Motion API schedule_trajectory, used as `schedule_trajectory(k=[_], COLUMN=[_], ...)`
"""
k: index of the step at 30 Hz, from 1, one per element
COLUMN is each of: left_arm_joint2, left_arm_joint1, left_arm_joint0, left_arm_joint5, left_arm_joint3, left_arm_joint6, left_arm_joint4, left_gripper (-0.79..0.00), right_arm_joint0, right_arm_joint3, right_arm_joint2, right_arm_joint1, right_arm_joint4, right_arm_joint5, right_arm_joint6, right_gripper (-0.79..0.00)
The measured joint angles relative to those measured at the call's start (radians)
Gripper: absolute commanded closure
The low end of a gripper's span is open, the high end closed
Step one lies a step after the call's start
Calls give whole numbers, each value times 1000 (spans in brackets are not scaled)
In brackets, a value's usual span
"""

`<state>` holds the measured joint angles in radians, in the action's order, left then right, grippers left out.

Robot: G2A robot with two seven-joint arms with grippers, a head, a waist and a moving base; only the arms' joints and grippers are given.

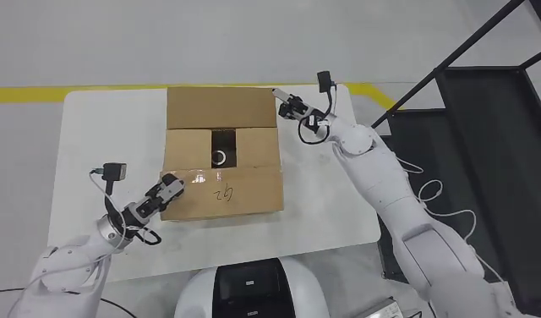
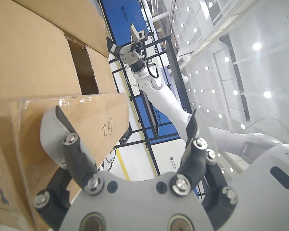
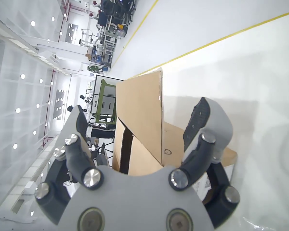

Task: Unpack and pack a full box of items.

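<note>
Brown cardboard box (image 1: 224, 153) sits mid-way on white table (image 1: 84, 149). Contents mostly hidden; the flap gap shows something dark with a pale ring. At the near flap's corner, left gripper (image 2: 126, 115) fingers spread. At the far flap's edge, right gripper (image 3: 139, 108) fingers spread.

Matt brown cardboard box (image 1: 224, 106) with glossy tape (image 2: 69, 100) on smooth white table (image 1: 93, 149).

You see a brown cardboard box (image 1: 221, 108) at the centre of the top view, flat on the white counter (image 1: 84, 149). Its flaps leave a middle gap showing a dark item (image 1: 221, 149) with a white ring; the lower flap (image 1: 245, 195) bears handwriting.
</note>
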<state>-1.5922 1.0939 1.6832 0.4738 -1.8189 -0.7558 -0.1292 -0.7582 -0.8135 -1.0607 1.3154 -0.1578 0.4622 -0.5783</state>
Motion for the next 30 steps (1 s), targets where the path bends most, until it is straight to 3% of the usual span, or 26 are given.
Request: schedule_trajectory(k=[9,16,22,30], left_arm_joint2=[11,33,49,52], left_arm_joint1=[-3,-4,-5,-7], left_arm_joint0=[-16,-32,-35,-30], left_arm_joint5=[-8,-4,6,32], left_arm_joint3=[-1,6,-4,-25], left_arm_joint6=[13,19,31,55], left_arm_joint4=[20,48,56,55], left_gripper=[-785,-785,-785,-785], right_arm_joint0=[82,46,-62,-276], right_arm_joint3=[113,77,-82,-418], right_arm_joint2=[24,-28,-94,-177], right_arm_joint1=[37,16,-26,-82], right_arm_joint4=[-155,-246,-250,-88], right_arm_joint5=[124,209,160,-11], right_arm_joint6=[-136,-316,-434,-444], right_gripper=[-785,-785,-785,-785])
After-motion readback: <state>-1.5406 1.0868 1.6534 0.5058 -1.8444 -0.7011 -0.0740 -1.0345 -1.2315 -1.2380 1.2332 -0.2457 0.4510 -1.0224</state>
